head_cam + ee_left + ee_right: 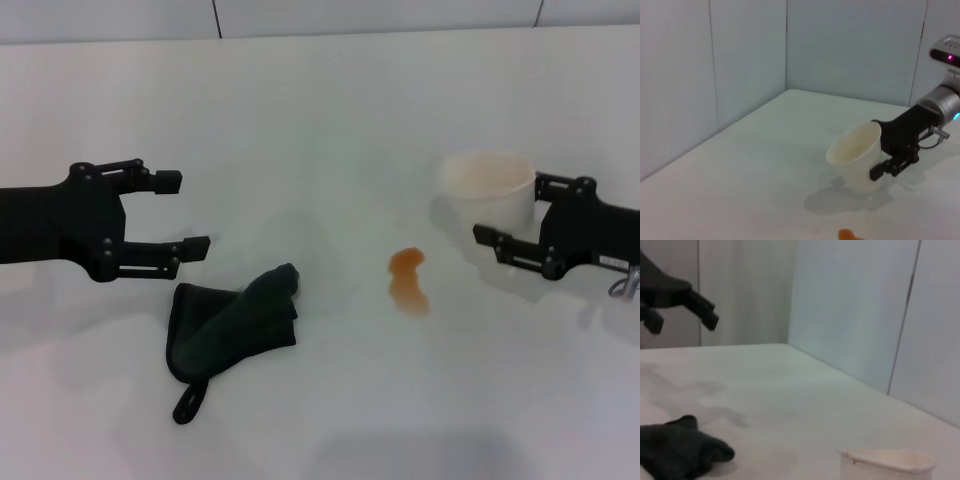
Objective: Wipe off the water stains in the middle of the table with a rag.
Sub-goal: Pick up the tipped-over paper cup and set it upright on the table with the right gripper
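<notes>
left gripper above rag, jaws spread — right gripper jaws grasping cup.

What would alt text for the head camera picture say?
An orange-brown stain sits mid-table, unwiped, with a crumpled dark rag lying to its left. The open left gripper hovers above the rag; the right gripper brackets a white cup.

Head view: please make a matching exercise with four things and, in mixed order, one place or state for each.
Things:
1. rag
2. water stains
3. cup
4. left end effector

Places or states:
A. between the right end effector's fingers
B. open, hovering beyond the cloth
C. crumpled on the table, left of the blotch
D. orange-brown, mid-table

Pairs: 1-C, 2-D, 3-A, 4-B
</notes>
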